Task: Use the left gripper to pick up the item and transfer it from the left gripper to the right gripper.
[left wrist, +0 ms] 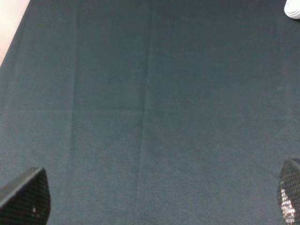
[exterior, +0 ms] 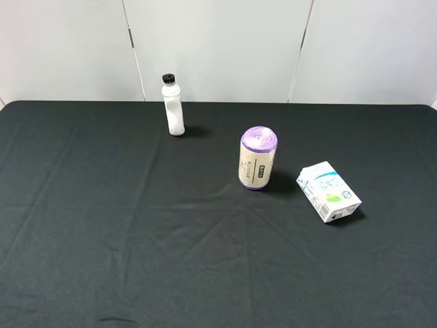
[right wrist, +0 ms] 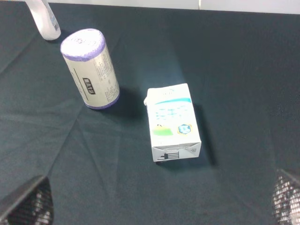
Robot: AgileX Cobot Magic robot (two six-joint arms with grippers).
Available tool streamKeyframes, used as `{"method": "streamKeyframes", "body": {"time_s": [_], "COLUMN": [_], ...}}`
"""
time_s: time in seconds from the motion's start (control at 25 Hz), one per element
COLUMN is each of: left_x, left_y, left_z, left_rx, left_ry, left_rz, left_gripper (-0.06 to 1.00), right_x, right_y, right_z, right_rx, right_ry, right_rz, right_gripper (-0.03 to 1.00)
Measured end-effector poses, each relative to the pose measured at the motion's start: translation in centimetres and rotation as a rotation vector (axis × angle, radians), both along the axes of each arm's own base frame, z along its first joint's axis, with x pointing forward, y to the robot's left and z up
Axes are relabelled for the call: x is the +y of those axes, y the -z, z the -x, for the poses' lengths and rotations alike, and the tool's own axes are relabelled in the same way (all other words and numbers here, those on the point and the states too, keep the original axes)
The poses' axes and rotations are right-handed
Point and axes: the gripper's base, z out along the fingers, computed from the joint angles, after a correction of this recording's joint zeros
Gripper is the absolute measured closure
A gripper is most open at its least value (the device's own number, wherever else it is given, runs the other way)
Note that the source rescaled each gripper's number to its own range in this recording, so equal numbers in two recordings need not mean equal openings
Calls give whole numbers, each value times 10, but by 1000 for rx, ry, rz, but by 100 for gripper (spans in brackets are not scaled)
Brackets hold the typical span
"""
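Observation:
The item, a small white carton point(exterior: 328, 191) with teal-blue print and a green spot, lies on its side on the black cloth at the right. It also shows in the right wrist view point(right wrist: 172, 122), barcode end toward the camera. My right gripper point(right wrist: 157, 201) is open and empty, a short way back from the carton. My left gripper point(left wrist: 157, 199) is open and empty over bare cloth; the carton does not show in its view. Neither arm shows in the exterior high view.
A purple-topped roll point(exterior: 258, 157) stands just left of the carton and also shows in the right wrist view point(right wrist: 90, 68). A white bottle with a black cap point(exterior: 173, 106) stands at the back left. The black cloth point(exterior: 102, 225) covers the table.

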Motion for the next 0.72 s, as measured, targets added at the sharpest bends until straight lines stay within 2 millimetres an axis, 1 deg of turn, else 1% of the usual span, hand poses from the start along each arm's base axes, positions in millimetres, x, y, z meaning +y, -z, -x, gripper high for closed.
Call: {"method": "streamKeyframes", "body": {"time_s": [0.08, 0.2, 0.52, 0.72], "left_x": [0, 0, 0, 0], "left_y": [0, 0, 0, 0], "left_z": [0, 0, 0, 0], "left_rx": [0, 0, 0, 0], "left_ry": [0, 0, 0, 0], "left_rz": [0, 0, 0, 0], "left_gripper": [-1, -1, -1, -1], "right_x": [0, 0, 2, 2], "right_y": [0, 0, 0, 0], "right_z": [0, 0, 0, 0], "right_rx": [0, 0, -2, -2], "right_ry": [3, 57, 346, 382], "right_rz": [-1, -1, -3, -4], "right_gripper": [-3, -3, -3, -3]}}
